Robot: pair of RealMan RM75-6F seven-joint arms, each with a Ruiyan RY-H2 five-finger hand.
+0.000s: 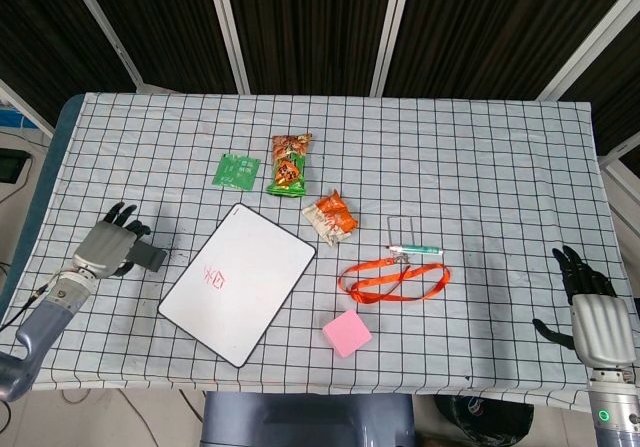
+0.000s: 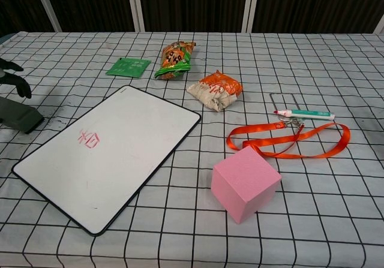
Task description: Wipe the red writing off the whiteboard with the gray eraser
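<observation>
In the head view, the bench [image 1: 480, 157] carried a checked cloth. The whiteboard [image 1: 238, 282] lay tilted near the 7 o'clock part of the cloth, and the red writing [image 1: 213, 276] was on its left half. The eraser [image 1: 150, 258] lay just beside the board, at its 9 o'clock side. The left hand [image 1: 107, 248] was over the left end of the eraser with its fingers [image 1: 122, 217] partly curled and closing; I cannot tell from here if it touched the eraser. The right hand [image 1: 594, 315] was at the 4 o'clock edge of the bench, well apart from everything, fingers apart and grasping nothing. At 12 o'clock from the board lay a green packet [image 1: 236, 171] and a snack bag [image 1: 290, 164]. An orange bag [image 1: 331, 216] was near the board's upper right corner. A marker [image 1: 416, 250] lay at 3 o'clock from the board, with an orange lanyard [image 1: 392, 280] just below it. A pink cube [image 1: 346, 333] stood near the board's lower right edge.

In the chest view, the eraser [image 2: 18, 114] lay at the left edge, near the board [image 2: 120, 142]. Only dark fingertips of the left hand [image 2: 17, 81] showed, above the eraser and apart from it. The writing [image 2: 89, 138] remained unwiped. The cube [image 2: 245, 183] stood at 3 o'clock from the board, the lanyard [image 2: 288, 138] and marker [image 2: 305, 113] behind it.
</observation>
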